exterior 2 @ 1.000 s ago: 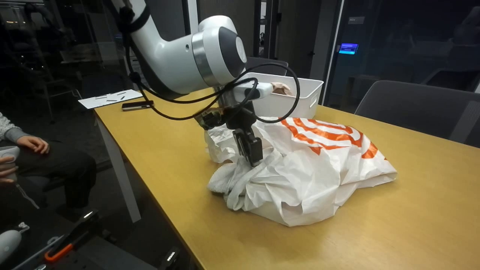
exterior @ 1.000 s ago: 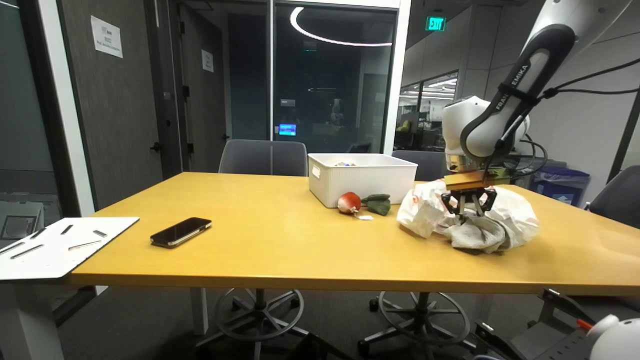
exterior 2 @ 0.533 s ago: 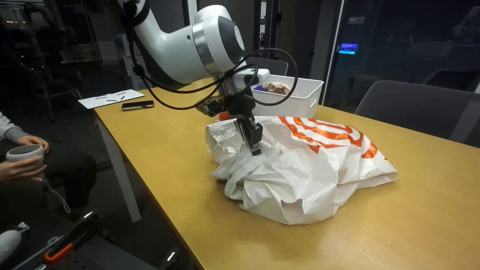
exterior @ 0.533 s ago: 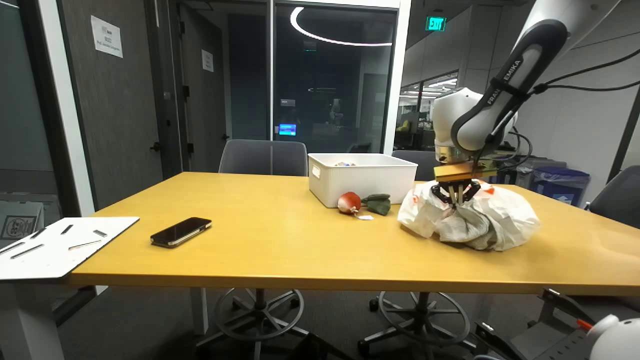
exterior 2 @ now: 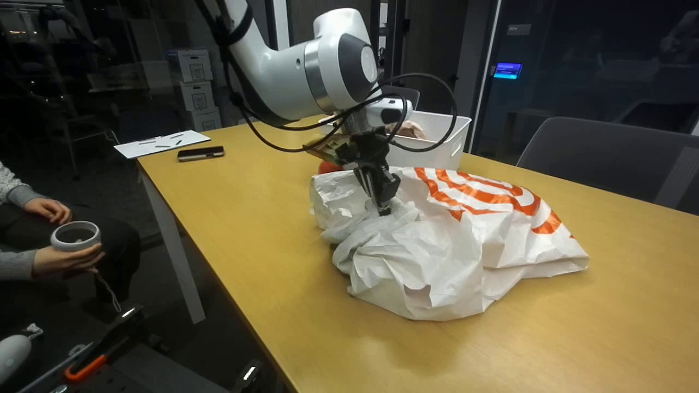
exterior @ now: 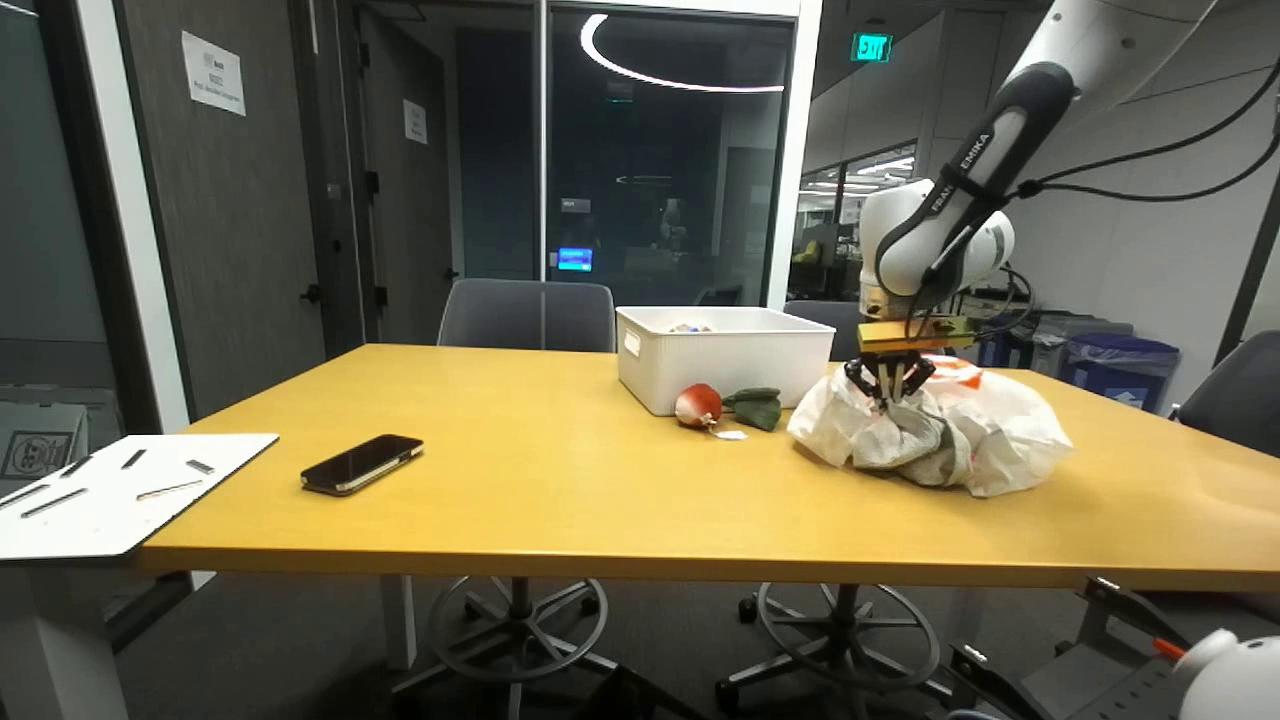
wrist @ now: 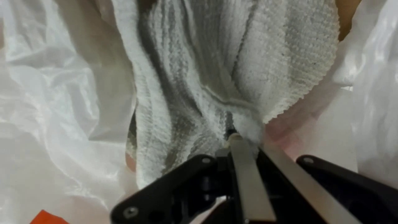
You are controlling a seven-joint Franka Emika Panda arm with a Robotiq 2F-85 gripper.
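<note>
My gripper (exterior: pixel 890 398) points down and its fingers are closed on a fold of the grey-white ribbed cloth (exterior: pixel 928 448). In the wrist view the fingertips (wrist: pixel 248 141) pinch the cloth (wrist: pixel 199 81) with a bunched fold between them. The cloth (exterior 2: pixel 363 234) lies among the folds of a crumpled white bag (exterior 2: pixel 453 256) with orange stripes. The bag (exterior: pixel 1015 430) surrounds the cloth, and its plastic also shows in the wrist view (wrist: pixel 59 109). How much cloth lies inside the bag is hidden. The gripper (exterior 2: pixel 384 212) sits just above the bag's near end.
A white bin (exterior: pixel 725 365) with things in it stands behind the bag. A red onion-like item (exterior: pixel 698 406) and a dark green item (exterior: pixel 757 410) lie before it. A phone (exterior: pixel 362 465) and a white board (exterior: pixel 150 490) are farther off. A person (exterior 2: pixel 65 262) sits beside the table.
My gripper has risen and moved toward the bin side, pulling the cloth up with it. The bag has shifted slightly. The seated person has moved a handheld controller.
</note>
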